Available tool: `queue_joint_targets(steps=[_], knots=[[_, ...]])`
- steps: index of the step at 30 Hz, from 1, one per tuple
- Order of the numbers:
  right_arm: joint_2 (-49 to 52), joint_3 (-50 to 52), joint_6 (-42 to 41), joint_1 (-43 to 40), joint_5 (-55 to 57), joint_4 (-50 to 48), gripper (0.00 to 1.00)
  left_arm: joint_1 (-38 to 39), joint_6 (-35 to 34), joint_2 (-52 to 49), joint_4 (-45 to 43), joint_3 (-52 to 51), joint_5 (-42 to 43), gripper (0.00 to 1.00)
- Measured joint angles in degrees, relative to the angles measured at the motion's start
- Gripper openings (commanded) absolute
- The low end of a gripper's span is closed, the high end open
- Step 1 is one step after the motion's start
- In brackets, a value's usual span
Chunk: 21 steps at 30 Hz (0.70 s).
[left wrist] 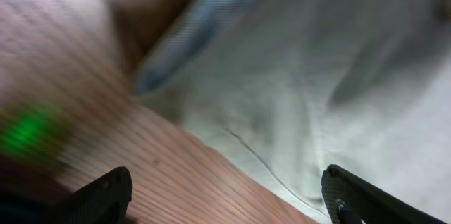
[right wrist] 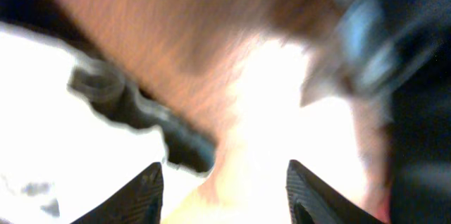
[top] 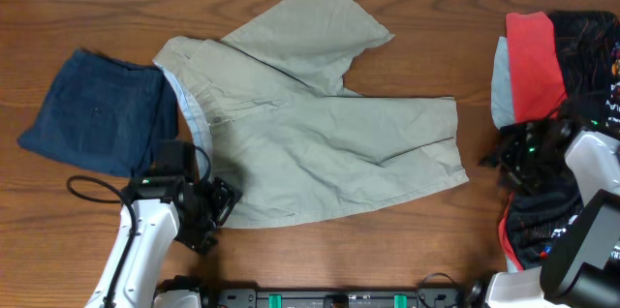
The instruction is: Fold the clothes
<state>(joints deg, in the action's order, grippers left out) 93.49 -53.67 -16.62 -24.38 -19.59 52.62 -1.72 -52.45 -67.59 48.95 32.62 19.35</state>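
Large pale khaki-grey shorts (top: 320, 124) lie spread across the middle of the wooden table, light-blue waistband lining (top: 191, 109) at their left end. My left gripper (top: 215, 213) is open and empty at the shorts' lower left corner; in the left wrist view its fingers (left wrist: 225, 196) straddle bare wood and the fabric's edge (left wrist: 296, 111). My right gripper (top: 511, 158) is open and empty, just right of the shorts' right hem, by the pile of red (top: 535, 61), light-blue (top: 501, 80) and black printed (top: 589, 46) pieces. The right wrist view (right wrist: 222, 189) is blurred and overexposed.
Folded navy shorts (top: 97, 109) lie at the left of the table (top: 116, 17). A black cable (top: 92, 192) loops by the left arm. The arm bases stand at the front edge.
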Motion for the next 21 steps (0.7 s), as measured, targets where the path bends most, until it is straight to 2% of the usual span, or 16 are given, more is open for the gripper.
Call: queue_joint_targets(steps=[3,8,9,21], knots=[[-0.02,0.0,1.09,1.25,-1.09,3.39,0.57,0.0,-1.27,0.0,-1.14,-1.55,-2.27,0.81],[-0.02,0.0,2.16,3.28,-1.9,6.05,0.57,0.0,-3.1,0.0,-3.3,-1.97,-4.57,0.55],[-0.02,0.0,2.23,3.56,-1.95,6.36,0.57,-0.02,-3.17,0.0,-3.69,-1.97,-4.74,0.53],[-0.02,0.0,2.64,6.25,-2.51,10.6,0.57,-0.02,-3.89,-2.58,-6.01,-2.27,-5.9,0.53]])
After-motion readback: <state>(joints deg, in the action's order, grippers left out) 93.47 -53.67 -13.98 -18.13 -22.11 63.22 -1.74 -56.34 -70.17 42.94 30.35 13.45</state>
